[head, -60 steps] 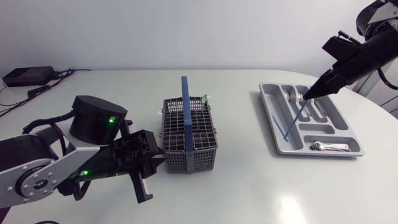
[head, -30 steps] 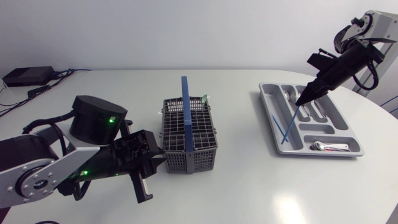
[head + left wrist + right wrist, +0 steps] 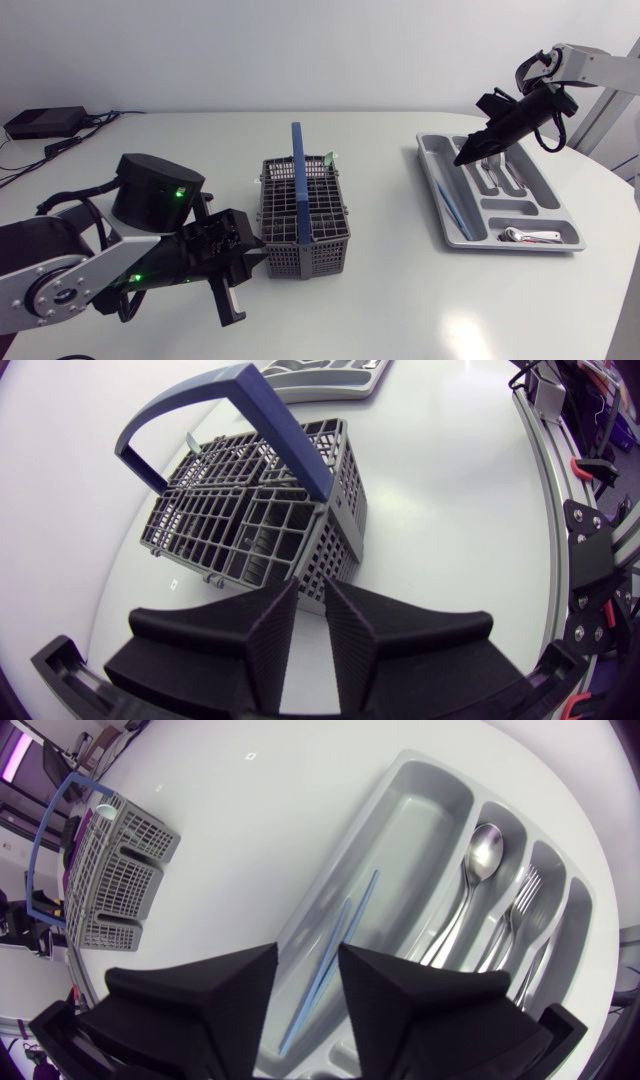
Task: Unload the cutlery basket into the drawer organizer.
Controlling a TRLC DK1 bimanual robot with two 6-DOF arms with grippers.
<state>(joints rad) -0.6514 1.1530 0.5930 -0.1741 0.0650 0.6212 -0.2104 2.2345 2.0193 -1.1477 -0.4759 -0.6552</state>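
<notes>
Right gripper (image 3: 462, 159) hangs empty, fingers apart, over the organizer (image 3: 432, 190).
Pulling away low, it could clip the rim and shift it.

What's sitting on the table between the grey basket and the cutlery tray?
Nothing: in the head view, the stretch of table between basket and tray is bare white surface.

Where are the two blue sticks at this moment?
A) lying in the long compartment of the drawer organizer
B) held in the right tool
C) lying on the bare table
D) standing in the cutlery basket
A: the blue sticks lie flat in the long compartment of the drawer organizer, and the right tool above them holds nothing.
</notes>
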